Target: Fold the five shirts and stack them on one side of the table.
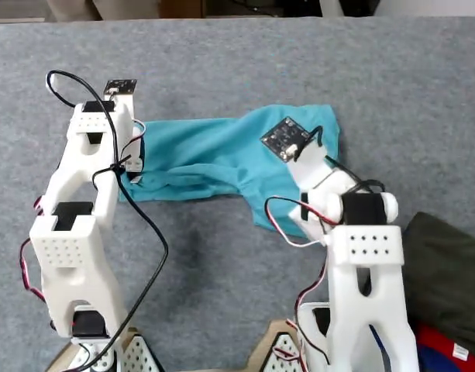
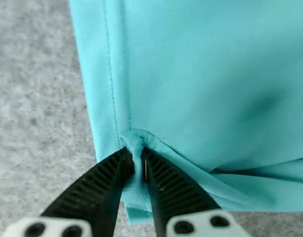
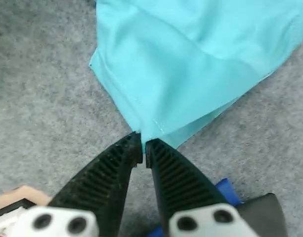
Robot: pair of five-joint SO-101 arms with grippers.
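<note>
Crumpled teal fabric shirt (image 1: 214, 155), mid-frame on grey felt-like surface (image 1: 222, 62). Left fingers (image 2: 104, 182) clamped tight on a raised hem fold at its left end. Right fingers (image 3: 111, 168) fully closed, nipping the hem at lower right.

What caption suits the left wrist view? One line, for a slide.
Left gripper shut on a stitched edge of the teal shirt, over the grey table.

Right arm (image 1: 361, 232) hides part of teal shirt (image 1: 214, 151).
</note>
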